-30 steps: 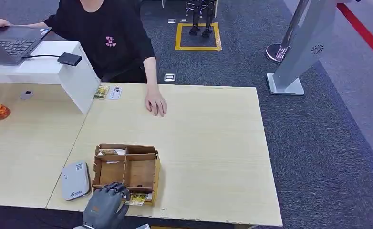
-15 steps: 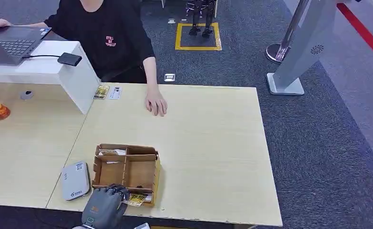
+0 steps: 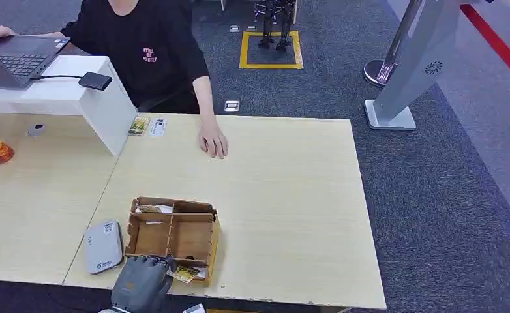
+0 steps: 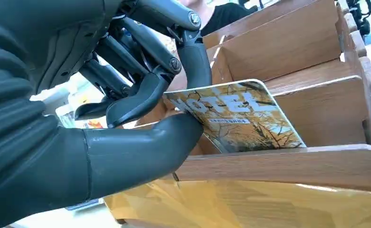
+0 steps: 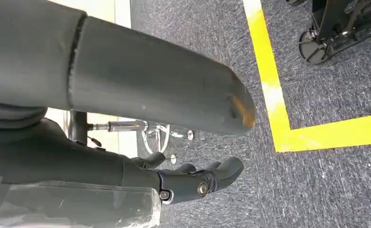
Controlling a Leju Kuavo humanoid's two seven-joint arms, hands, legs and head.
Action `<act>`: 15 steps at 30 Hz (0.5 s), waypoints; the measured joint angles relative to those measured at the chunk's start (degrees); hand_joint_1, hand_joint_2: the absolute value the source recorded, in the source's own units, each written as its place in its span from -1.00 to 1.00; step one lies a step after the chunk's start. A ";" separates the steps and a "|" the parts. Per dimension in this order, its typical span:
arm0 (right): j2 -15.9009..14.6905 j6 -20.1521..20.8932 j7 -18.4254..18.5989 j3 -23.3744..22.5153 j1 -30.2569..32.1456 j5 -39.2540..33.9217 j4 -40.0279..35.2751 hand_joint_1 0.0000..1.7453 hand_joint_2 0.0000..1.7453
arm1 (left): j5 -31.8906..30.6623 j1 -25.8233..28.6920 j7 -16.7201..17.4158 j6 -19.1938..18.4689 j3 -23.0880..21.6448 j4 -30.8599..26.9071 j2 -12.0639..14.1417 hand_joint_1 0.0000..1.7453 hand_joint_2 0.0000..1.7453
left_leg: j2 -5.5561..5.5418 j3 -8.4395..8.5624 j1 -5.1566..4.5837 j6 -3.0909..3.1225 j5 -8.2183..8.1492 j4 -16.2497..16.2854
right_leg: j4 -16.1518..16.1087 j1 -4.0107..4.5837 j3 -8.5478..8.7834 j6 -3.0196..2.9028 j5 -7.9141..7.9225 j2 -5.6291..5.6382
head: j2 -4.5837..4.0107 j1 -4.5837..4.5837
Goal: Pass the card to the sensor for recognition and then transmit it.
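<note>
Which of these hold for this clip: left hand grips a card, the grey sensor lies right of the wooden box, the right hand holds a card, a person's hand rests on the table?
1. The left hand pinches a card at the wooden box. True.
2. The grey sensor lies right of the box. False: it lies left of it.
3. The right hand holds a card. False: it holds nothing, above carpet.
4. A person's hand rests on the table. True.

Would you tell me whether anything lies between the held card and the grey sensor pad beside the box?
The left hand pinches the card at the wooden box's near edge. The sensor pad lies flat beside the box; between them stands the box's near wall and side.
</note>
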 joint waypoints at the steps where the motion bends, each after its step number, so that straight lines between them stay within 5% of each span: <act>1: 0.00 0.00 0.00 0.00 0.00 0.00 0.00 -1.00 -1.00 | -0.04 0.00 0.04 0.09 0.00 0.00 0.00 1.00 1.00 | 0.00 0.00 0.00 0.00 0.00 0.00 | 0.00 0.00 0.00 0.00 0.00 0.00 | 0.00 0.00; 15: 0.00 -0.39 -0.02 0.00 0.04 -0.50 0.00 -1.00 -1.00 | -1.92 0.06 0.26 2.89 0.55 -0.94 -1.05 1.00 1.00 | 0.00 -0.01 0.00 0.00 0.00 0.00 | 0.00 0.00 0.00 0.00 0.00 0.00 | 0.00 0.00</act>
